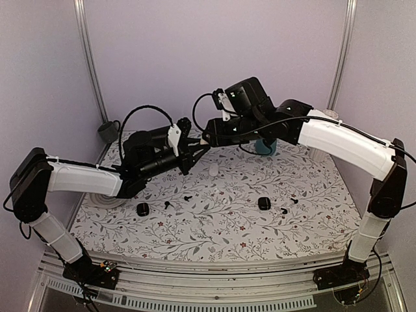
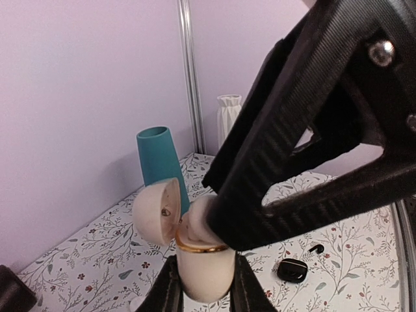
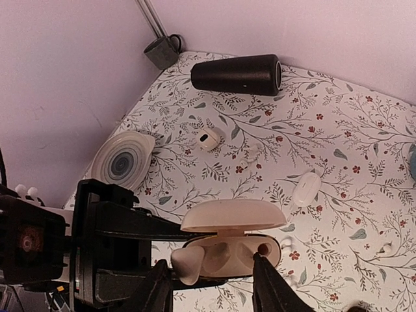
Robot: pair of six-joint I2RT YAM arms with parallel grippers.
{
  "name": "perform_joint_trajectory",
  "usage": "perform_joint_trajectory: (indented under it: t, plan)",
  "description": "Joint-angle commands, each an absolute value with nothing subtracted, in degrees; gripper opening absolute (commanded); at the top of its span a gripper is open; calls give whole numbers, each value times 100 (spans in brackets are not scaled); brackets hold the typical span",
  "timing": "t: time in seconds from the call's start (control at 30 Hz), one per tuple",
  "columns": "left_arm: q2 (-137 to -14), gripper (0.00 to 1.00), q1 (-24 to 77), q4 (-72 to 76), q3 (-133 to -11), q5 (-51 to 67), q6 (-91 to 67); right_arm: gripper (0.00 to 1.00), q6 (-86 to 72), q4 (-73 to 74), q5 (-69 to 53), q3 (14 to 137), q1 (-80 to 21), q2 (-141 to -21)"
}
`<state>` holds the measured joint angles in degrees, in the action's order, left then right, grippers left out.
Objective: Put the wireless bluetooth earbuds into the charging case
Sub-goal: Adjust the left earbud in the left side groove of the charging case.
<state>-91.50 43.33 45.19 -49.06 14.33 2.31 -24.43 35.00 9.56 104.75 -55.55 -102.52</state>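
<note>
1. Hanging in the air over the middle of the flowered table [image 1: 214, 221], the cream charging case [image 2: 205, 273] is showing its lid tipped open.
2. The left claw [image 2: 205, 296] is pinching the bottom of the case, with its fingers pressing on both sides.
3. A small cream earbud [image 3: 188, 263] is poking out at one end of the case's open mouth.
4. The right claw [image 3: 211, 286] is reaching right up to that mouth. Its fingers are standing apart, one on each side of the case, and I cannot tell if they are squeezing anything.
5. Down on the table, black earbuds [image 1: 187, 197] are lying near two black cases [image 1: 263, 203]. White earbuds [image 3: 387, 247] are lying near a shut white case [image 3: 307, 188].
6. Farther off, a teal cup [image 2: 159, 162] and a white vase [image 2: 229, 117] are standing by the wall, and a black tube [image 3: 237, 75] is lying on its side.
</note>
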Motion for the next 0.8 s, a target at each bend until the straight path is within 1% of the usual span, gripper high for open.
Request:
perform_joint_trajectory:
  t: [0.0, 0.67, 0.77]
  plan:
    - [-8999, 0, 4304, 4693, -4957, 1461, 209, 42, -2448, 3603, 1070, 10714, -5559, -10310]
    - [-8953, 0, 4305, 4719, -4932, 1459, 211, 40, -2566, 3699, 1171, 10614, -5486, -10273]
    - [-8948, 0, 4304, 4719, -4935, 1459, 211, 39, -2566, 3707, 1183, 10579, -5487, -10260]
